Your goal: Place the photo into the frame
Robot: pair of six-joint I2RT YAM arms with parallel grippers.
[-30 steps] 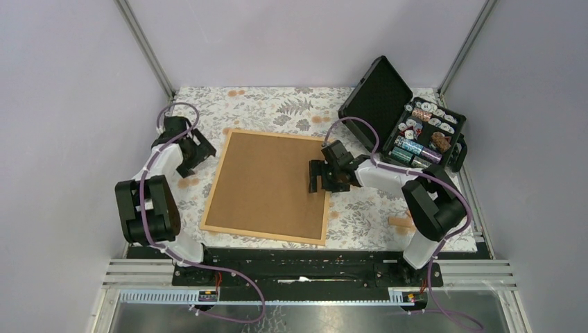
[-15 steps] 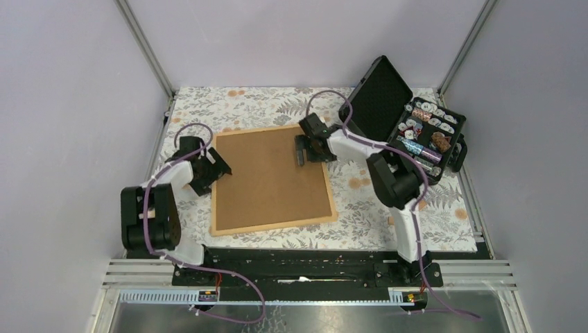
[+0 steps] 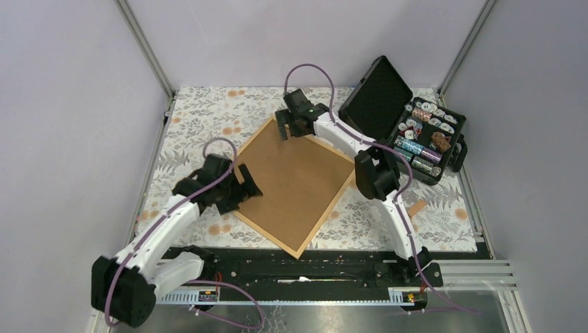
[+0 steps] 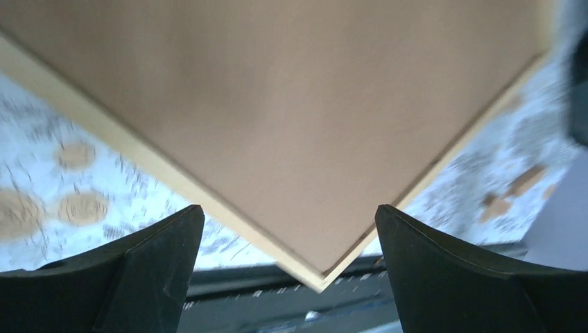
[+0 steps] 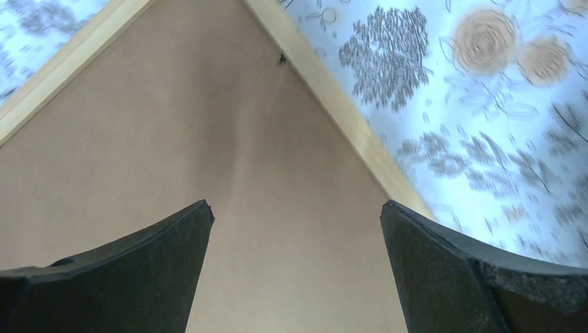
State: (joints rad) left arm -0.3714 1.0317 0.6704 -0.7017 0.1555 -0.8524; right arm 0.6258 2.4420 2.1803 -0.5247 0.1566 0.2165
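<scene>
Tabletop from above: you have the frame lying flat on the flowered cloth, turned so its corners point like a diamond. The brown backing board faces up inside the moulding. Your left end effector sits at the frame's left corner and your right end effector at its far corner. Both are spread wide, and you hold nothing with either. To the right, near the frame but apart from it, the black case stands with its lid up, its compartments full of small coloured pieces. A small tan strip lies on the cloth right of the frame.

Left wrist view: your left end effector is fully spread, with its dark fingers low at either side. The backing board fills most of this blurred picture, and a corner of the frame points down between the fingers. You cannot tell here whether either finger touches the wood.

Right wrist view: your right end effector is likewise wide apart and empty. Its fingers straddle the backing board. The two pale edges of the frame run together toward the top, with flowered tabletop beyond them.
</scene>
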